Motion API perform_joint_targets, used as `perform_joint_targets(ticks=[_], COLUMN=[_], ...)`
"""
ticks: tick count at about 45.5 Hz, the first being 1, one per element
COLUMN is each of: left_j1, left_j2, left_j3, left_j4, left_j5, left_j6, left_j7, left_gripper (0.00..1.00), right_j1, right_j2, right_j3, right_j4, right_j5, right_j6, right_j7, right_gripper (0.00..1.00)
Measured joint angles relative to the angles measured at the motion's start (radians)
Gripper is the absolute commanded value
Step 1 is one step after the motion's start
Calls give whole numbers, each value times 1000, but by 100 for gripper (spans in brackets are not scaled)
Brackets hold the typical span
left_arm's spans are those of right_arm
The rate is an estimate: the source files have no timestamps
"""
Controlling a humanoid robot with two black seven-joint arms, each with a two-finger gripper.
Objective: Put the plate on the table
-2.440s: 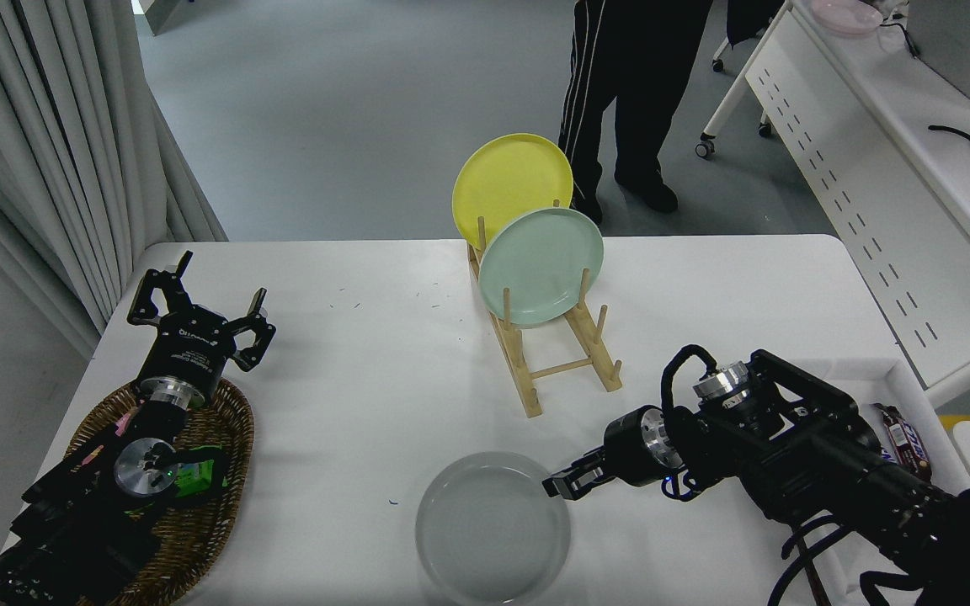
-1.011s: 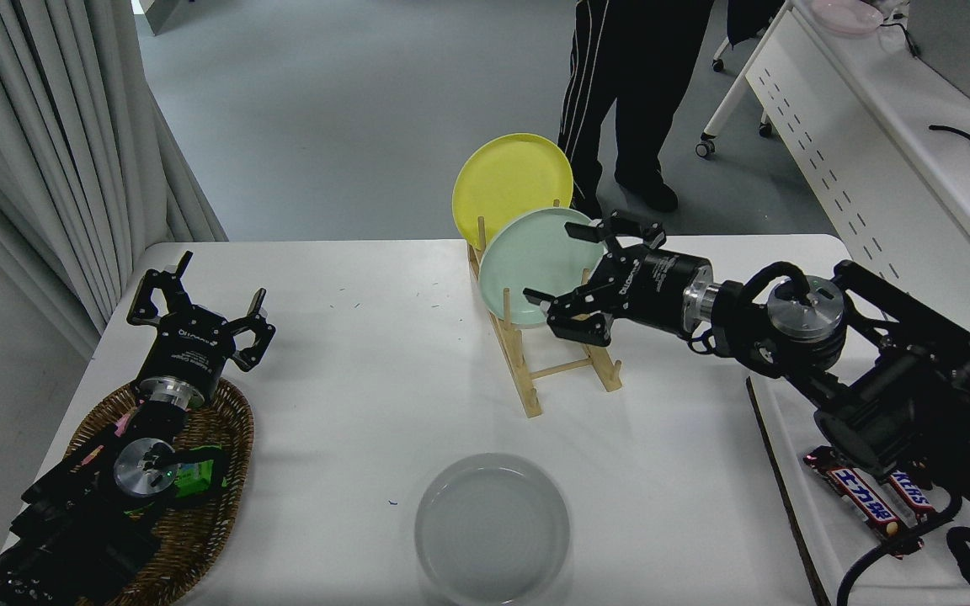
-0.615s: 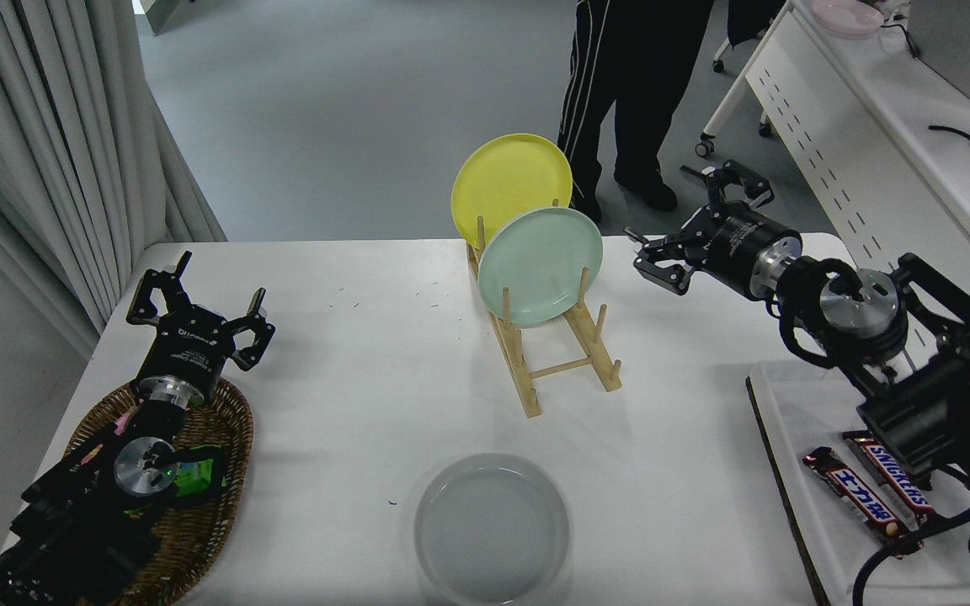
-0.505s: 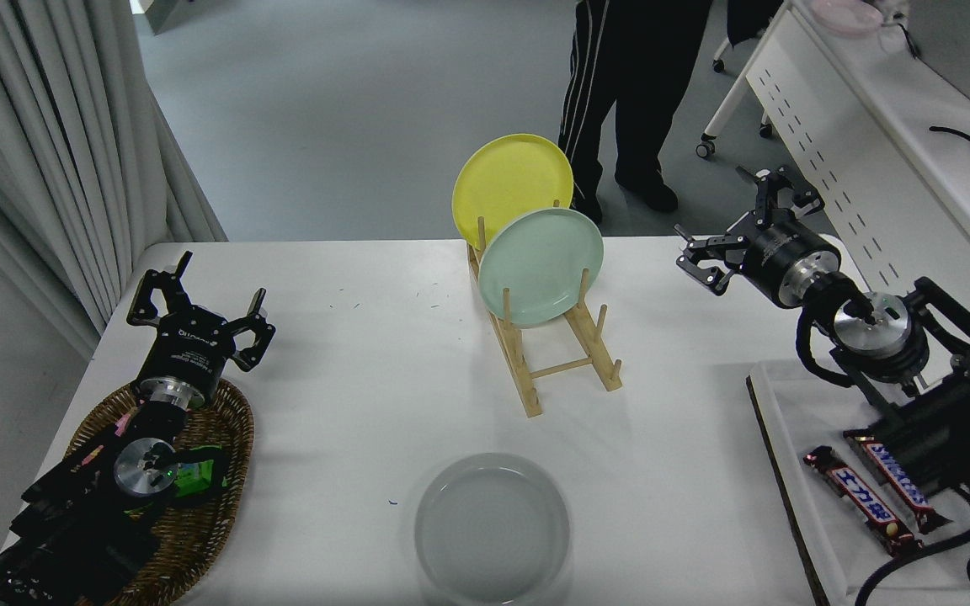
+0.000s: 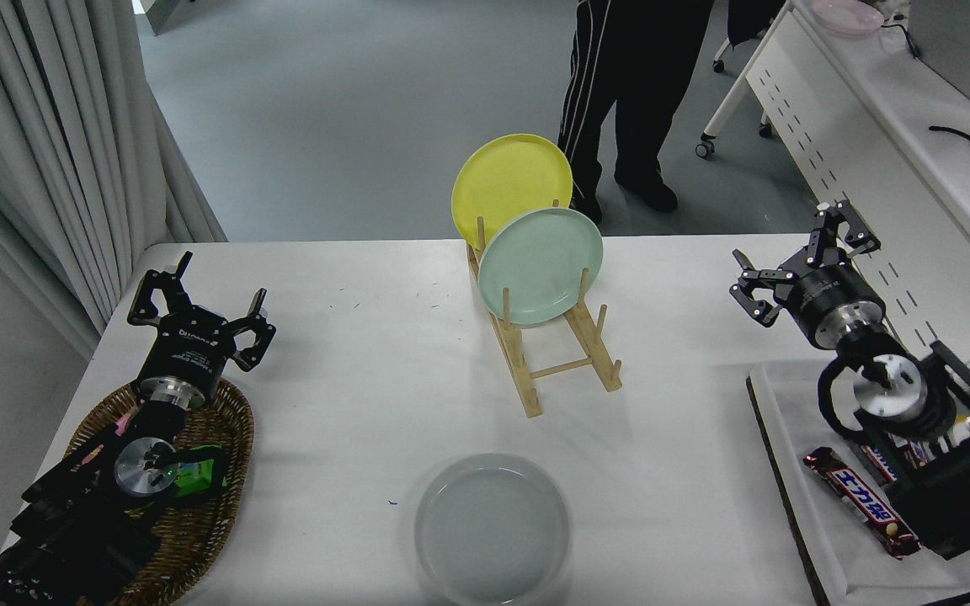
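Observation:
The light grey plate (image 5: 492, 528) lies flat on the white table (image 5: 367, 379) near its front edge, with nothing touching it. My right gripper (image 5: 805, 257) is open and empty, raised near the table's right edge, far from the plate. My left gripper (image 5: 199, 303) is open and empty, parked at the lower left above a wicker basket (image 5: 199, 505).
A wooden rack (image 5: 552, 353) at the table's middle back holds a mint green plate (image 5: 540, 266) and a yellow plate (image 5: 510, 181) upright. A white tray (image 5: 822, 505) with candy bars (image 5: 860, 501) sits at the right. A person (image 5: 628, 93) stands behind the table.
My right gripper left the grey plate on the table, swung up past the rack and drew back to the right edge, open. The plate has not moved since.

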Motion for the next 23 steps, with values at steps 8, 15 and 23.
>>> perform_joint_targets(ticks=[8,15,23], left_j1=[0,0,0], left_j2=[0,0,0], left_j3=[0,0,0], left_j4=[0,0,0], left_j5=[0,0,0], left_j6=[0,0,0], left_j7=[0,0,0], left_gripper=[100,100,100], right_j1=[-20,-28,-30], right_j2=[25,36,41], right_j3=[24,31,25], right_j4=[-73,-106,-128], right_j5=[-14,-19,-12], right_j6=[66,98,113], right_j7=[25,73,102], right_gripper=[100,100,100])
